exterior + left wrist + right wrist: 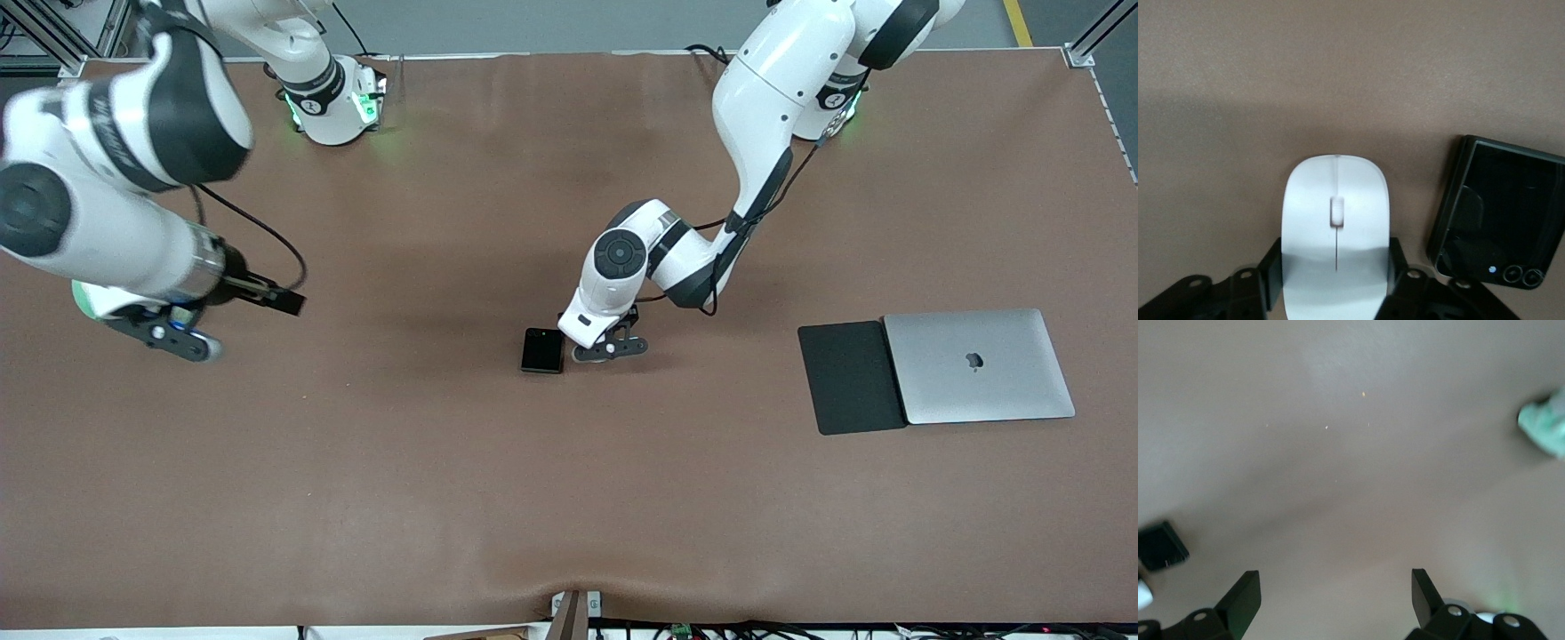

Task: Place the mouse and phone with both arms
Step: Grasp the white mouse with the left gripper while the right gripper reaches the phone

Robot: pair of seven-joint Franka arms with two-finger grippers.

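I am closing my left gripper (1336, 283) on the mouse (1336, 233), its black fingers (1270, 273) pressing against the two flanks of the white shell near its rear, down at the middle of the surface (444, 498). The phone (542, 350) is lying flat just beside the mouse, toward the right arm's end, apart from it by a narrow strip of brown. My right gripper (1336, 597) is moving quickly with its jaws spread wide and empty over bare surface at the right arm's end. The risk I am judging from here is slip: the mouse is smooth, glossy and curved, an oval that tapers, so the hold is sitting on sloping sides rather than flat faces, and a quick lift could be squeezing it forward out of the fingers. A tilted lift could also be swinging the mouse or my gripper into the phone, which is close enough to be nudged or skidded, being a slick black slab with rounded corners and small camera rings at one edge. The surface covering is matte brown and looks slightly soft, so it is likely giving some friction. Toward the left arm's end a matte black pad (850, 378) is lying beside a closed silver laptop (978, 366), well apart from the work.
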